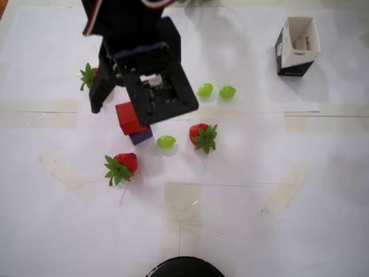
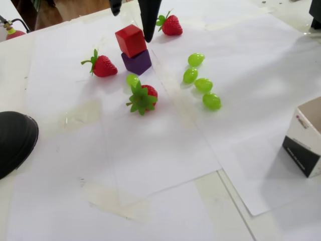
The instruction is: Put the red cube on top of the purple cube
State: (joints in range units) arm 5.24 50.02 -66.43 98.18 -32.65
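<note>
The red cube [image 2: 131,40] rests on top of the purple cube [image 2: 137,62], turned slightly against it. In the overhead view the red cube [image 1: 129,118] covers most of the purple cube [image 1: 141,136], and the arm hides part of both. My gripper [image 2: 132,22] is open, its jaws spread to either side of the red cube's top. One dark finger [image 2: 149,22] hangs right next to the cube's right edge. The other finger only shows at the top edge of the fixed view. In the overhead view the gripper [image 1: 124,107] is mostly hidden under the wrist.
Three strawberries [image 2: 104,66] [image 2: 143,97] [image 2: 171,24] lie around the stack. Several green grapes [image 2: 202,85] lie to its right and one [image 2: 132,79] lies in front. A small open box [image 2: 306,143] stands at the right, and a black round object [image 2: 12,140] at the left edge.
</note>
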